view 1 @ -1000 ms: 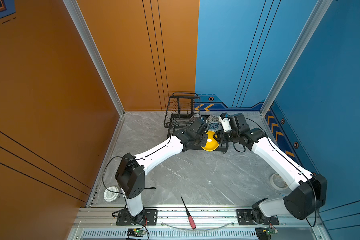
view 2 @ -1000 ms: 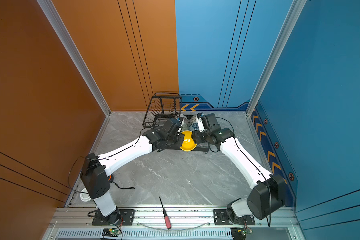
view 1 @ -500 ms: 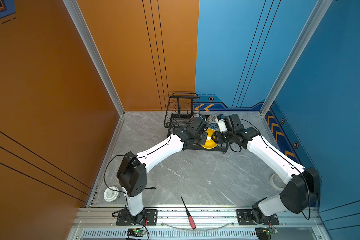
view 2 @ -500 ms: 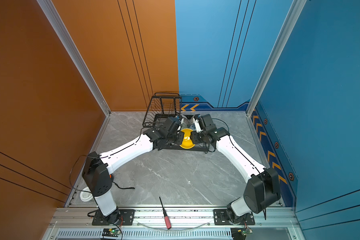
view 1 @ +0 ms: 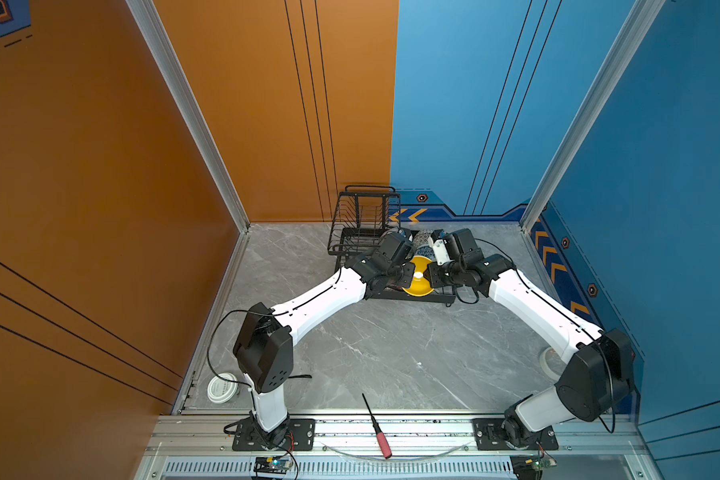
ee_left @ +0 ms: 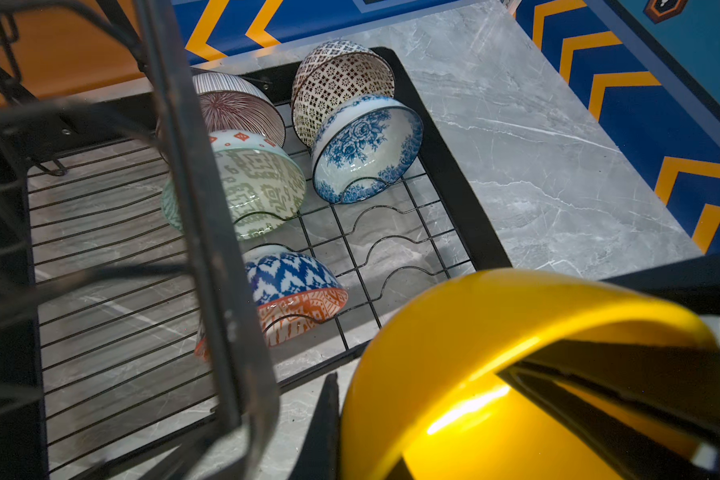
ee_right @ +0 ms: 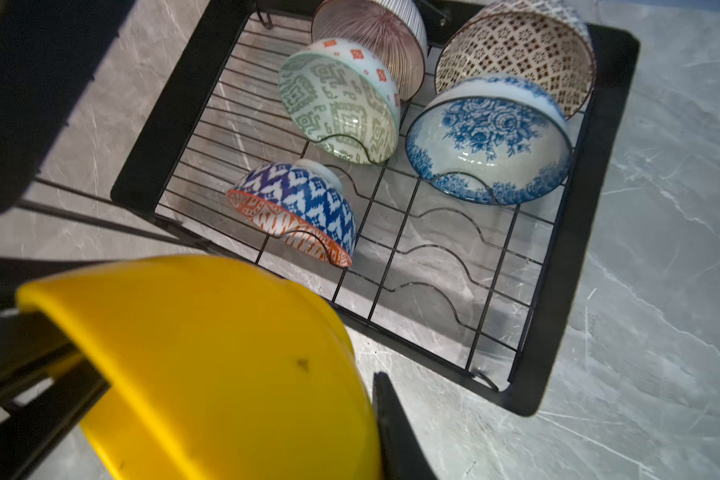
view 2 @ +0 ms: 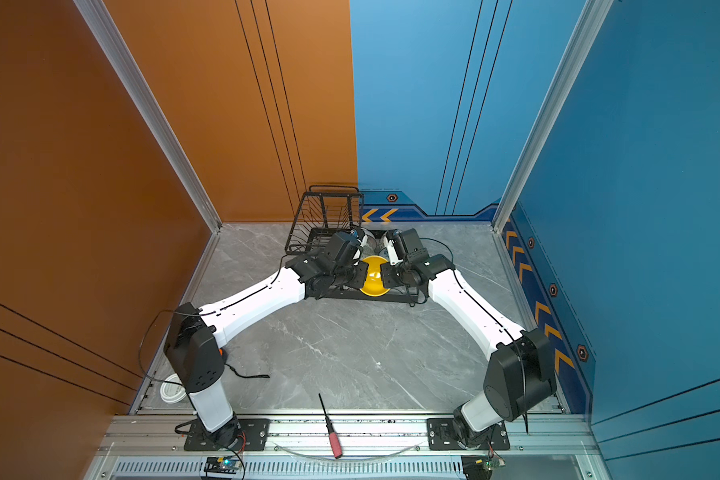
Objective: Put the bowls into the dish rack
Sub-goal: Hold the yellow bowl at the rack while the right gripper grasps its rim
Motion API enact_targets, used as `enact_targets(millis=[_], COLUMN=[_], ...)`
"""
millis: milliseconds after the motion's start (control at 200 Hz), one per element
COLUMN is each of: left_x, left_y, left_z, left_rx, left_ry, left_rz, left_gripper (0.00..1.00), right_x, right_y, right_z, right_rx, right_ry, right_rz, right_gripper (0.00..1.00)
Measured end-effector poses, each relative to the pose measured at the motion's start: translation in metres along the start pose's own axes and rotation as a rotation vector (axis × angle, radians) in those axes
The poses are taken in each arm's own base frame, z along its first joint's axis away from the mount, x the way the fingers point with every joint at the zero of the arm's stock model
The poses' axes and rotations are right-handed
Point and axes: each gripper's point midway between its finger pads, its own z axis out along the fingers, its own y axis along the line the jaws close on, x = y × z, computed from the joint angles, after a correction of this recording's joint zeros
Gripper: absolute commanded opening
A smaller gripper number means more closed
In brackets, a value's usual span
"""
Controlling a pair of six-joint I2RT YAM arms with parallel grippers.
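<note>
A plain yellow bowl (view 1: 417,286) (view 2: 374,282) hangs over the front edge of the black wire dish rack (view 1: 364,216). My left gripper (view 1: 408,275) (ee_left: 362,436) is shut on its rim from the left. From the right, my right gripper (view 1: 431,276) (ee_right: 364,424) is clamped on the opposite rim, one finger (ee_right: 391,415) against the outer wall. Several bowls stand in the rack's slots (ee_right: 607,124): pink striped (ee_right: 375,29), brown-patterned (ee_right: 516,45), green geometric (ee_right: 337,104), blue floral (ee_right: 487,137) and an orange-rimmed one (ee_right: 296,208).
The rack's raised basket tier (view 2: 329,212) stands at the back left against the wall. A red-handled screwdriver (view 1: 377,428) lies on the front rail. White rolls sit at the front left (view 1: 222,388) and by the right arm (view 1: 551,361). Empty slots (ee_right: 445,249) lie in front of the blue floral bowl.
My right gripper has stayed at the yellow bowl's rim. The left gripper has kept its hold and barely moved.
</note>
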Motion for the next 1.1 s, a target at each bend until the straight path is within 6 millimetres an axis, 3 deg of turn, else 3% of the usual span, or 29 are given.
enact_targets(millis=[150, 345, 441, 631, 816, 886, 1101], left_x=[0.000, 0.001, 0.001, 0.006, 0.009, 0.007, 0.000], left_y=[0.000, -0.001, -0.001, -0.011, -0.010, -0.009, -0.006], left_z=[0.000, 0.001, 0.001, -0.001, -0.012, -0.020, -0.048], left_rx=[-0.002, 0.007, 0.009, 0.068, 0.076, 0.078, 0.072], left_ry=[0.000, 0.003, 0.005, 0.031, 0.048, 0.042, 0.020], left_rz=[0.004, 0.009, 0.012, 0.082, 0.124, 0.138, 0.161], left_gripper=[0.00, 0.02, 0.17, 0.65, 0.94, 1.00, 0.98], right_x=[0.000, -0.001, 0.000, 0.000, 0.000, -0.001, -0.003], right_y=[-0.001, -0.002, -0.002, -0.004, -0.006, -0.008, -0.025], right_z=[0.001, 0.001, 0.001, 0.001, 0.001, 0.001, 0.001], right_rx=[0.006, 0.017, 0.019, 0.025, 0.031, 0.037, 0.100], right_ry=[0.000, -0.002, -0.002, 0.000, -0.001, -0.002, -0.008], right_rz=[0.003, 0.003, 0.002, -0.041, -0.067, -0.072, -0.119], right_gripper=[0.00, 0.00, 0.00, 0.00, 0.00, 0.00, 0.00])
